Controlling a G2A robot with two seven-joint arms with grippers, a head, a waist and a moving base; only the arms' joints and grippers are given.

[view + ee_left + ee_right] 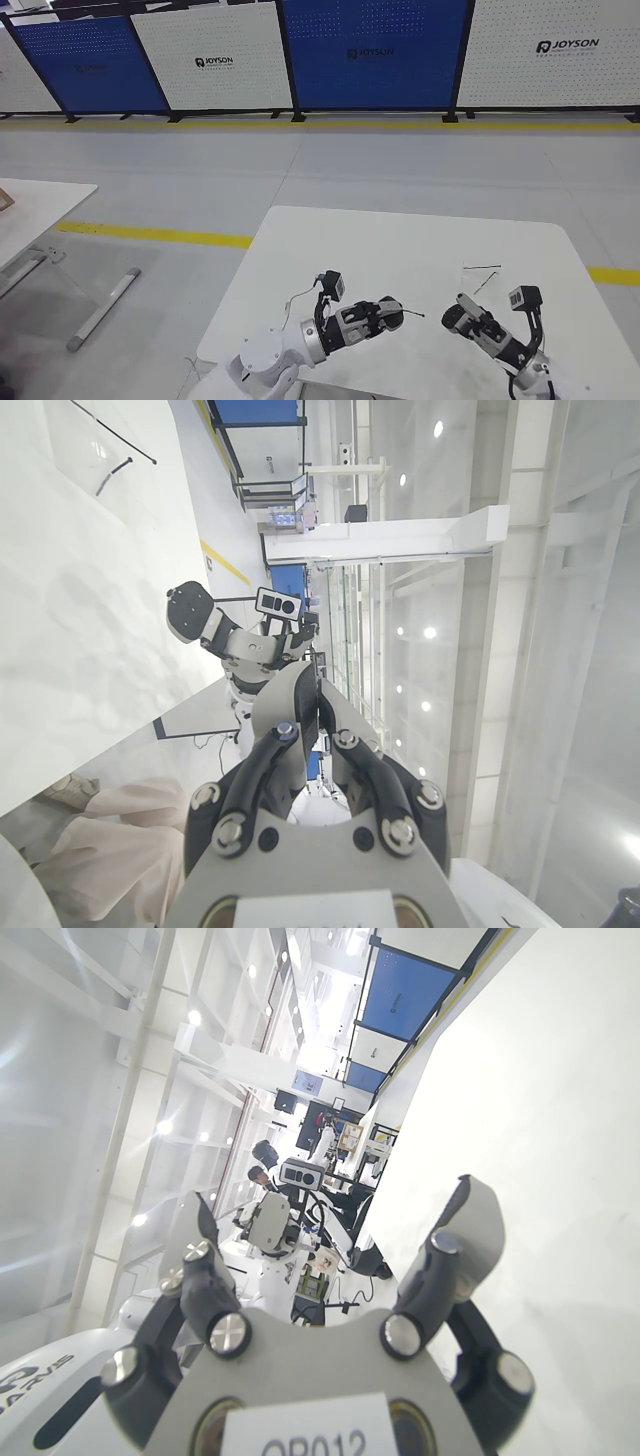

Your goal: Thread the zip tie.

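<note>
Top view: my left gripper (392,316) sits over the near part of the white table (400,250), pressed together on a thin black zip tie (408,309). The tie's free length sticks out toward my right gripper (452,316), and its end stops short of that gripper without touching it. The two grippers face each other, near but apart. Farther back on the table, on my right side, lie a long spare tie (481,266) and a short spare tie (485,283). They are just beside each other and well clear of both grippers.

Left wrist view: my left gripper (314,680) has its fingers (280,700) closed pad against pad. I cannot make out the zip tie between them from here. Beyond the tips my right gripper (187,610) hangs well above the table (75,600). Past it the long spare tie (112,431) and the short spare tie (114,476) lie flat on the white surface, close together.

Right wrist view: my right gripper (332,1193) is spread wide, with its fingers (475,1213) far apart and nothing between them. One finger shows against the table (525,1103), the other against the room past its edge. Through the gap I see my left gripper (270,1223) farther off, facing me.
</note>
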